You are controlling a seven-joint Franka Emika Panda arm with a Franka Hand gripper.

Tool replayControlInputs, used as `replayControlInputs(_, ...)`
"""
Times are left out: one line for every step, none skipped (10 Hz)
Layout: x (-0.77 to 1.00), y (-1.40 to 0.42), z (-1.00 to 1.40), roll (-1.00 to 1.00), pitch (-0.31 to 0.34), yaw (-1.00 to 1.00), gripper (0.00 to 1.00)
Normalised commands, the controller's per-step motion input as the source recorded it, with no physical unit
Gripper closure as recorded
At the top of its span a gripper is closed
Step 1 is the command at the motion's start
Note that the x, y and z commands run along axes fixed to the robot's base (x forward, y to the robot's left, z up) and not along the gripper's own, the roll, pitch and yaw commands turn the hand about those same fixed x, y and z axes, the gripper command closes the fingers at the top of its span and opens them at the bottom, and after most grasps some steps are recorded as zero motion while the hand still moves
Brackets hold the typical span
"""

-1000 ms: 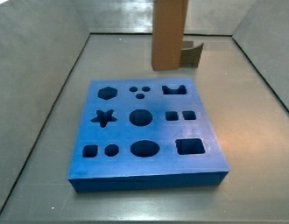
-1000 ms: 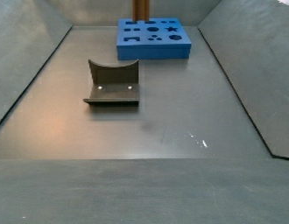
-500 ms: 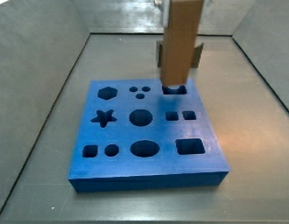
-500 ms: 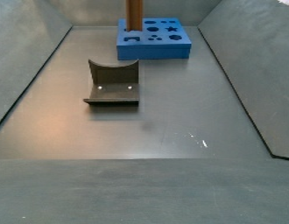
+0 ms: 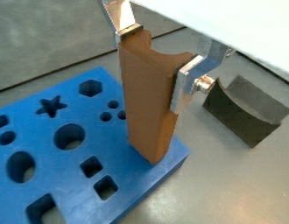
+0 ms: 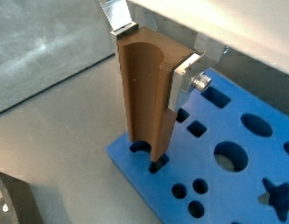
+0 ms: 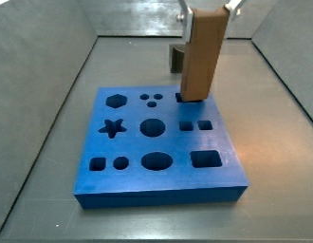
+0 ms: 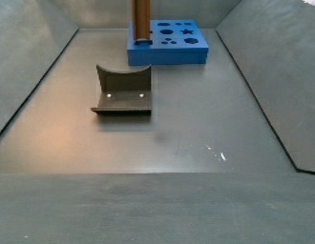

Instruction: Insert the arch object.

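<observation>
- At board's far right corner: gripper (image 5: 153,59) pinches the arch (image 7: 202,55) near its top, upright.
- Versus a second ago, arch has moved over the board (image 7: 159,152) and dropped; its foot is now just above the arch-shaped slot, still slightly off it, so insertion has not started.
- Left holes empty; fixture (image 8: 123,91) well apart, room clear around.
</observation>
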Motion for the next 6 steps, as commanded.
replayControlInputs(0.00, 0.09, -0.14, 0.04, 0.000, -0.42, 1.00)
replayControlInputs(0.00, 0.08, -0.08, 0.00, 0.011, -0.42, 1.00)
replayControlInputs(-0.06, 0.02, -0.10, 0.00, 0.000, -0.41, 1.00)
replayControlInputs(-0.15, 0.00, -0.14, -0.04, 0.000, -0.23, 1.00)
replayControlInputs(-0.11, 0.00, -0.10, -0.15, -0.004, 0.00, 1.00)
replayControlInputs(-0.05, -0.08, -0.11, -0.21, 0.000, 0.16, 1.00)
